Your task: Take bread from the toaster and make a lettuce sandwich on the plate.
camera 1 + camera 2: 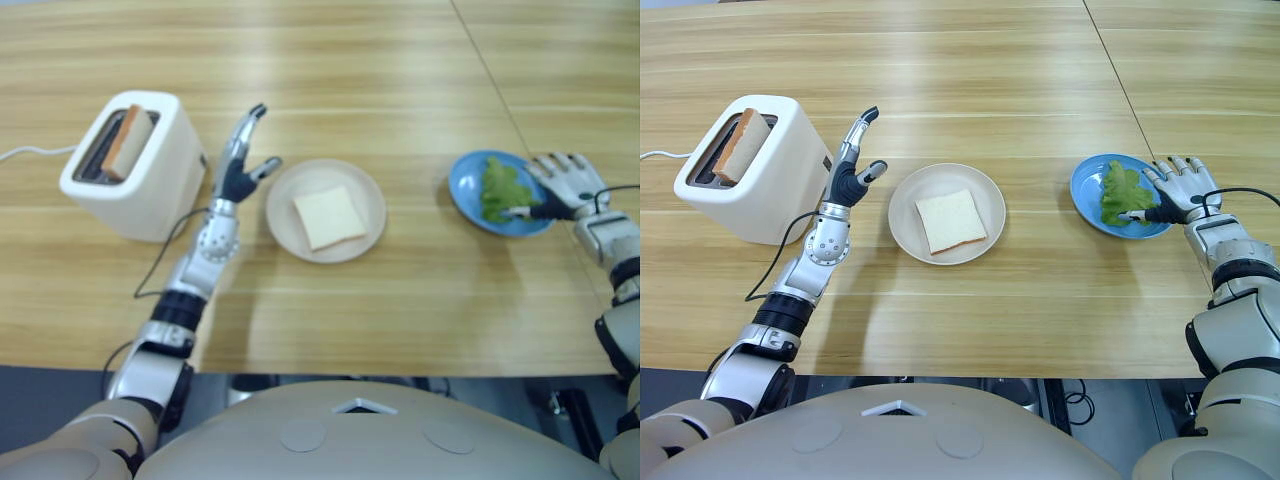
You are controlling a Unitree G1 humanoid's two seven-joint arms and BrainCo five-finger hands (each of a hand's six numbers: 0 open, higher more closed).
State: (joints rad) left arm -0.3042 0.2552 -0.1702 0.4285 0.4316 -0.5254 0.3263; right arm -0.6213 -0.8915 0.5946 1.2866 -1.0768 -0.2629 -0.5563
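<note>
A white toaster (750, 170) stands at the left with one slice of bread (740, 143) sticking up from its slot. A beige plate (946, 212) in the middle holds another slice of bread (951, 220) lying flat. My left hand (849, 170) is between the toaster and the plate, fingers stretched out, holding nothing. A blue plate (1085, 200) at the right carries a green lettuce leaf (1122, 192). My right hand (1178, 190) rests at that plate's right rim, its fingers spread and one fingertip touching the lettuce.
The toaster's white cord (655, 155) runs off to the left edge. A dark cable (780, 255) loops beside my left forearm. A seam (1118, 85) in the wooden table runs diagonally at the back right.
</note>
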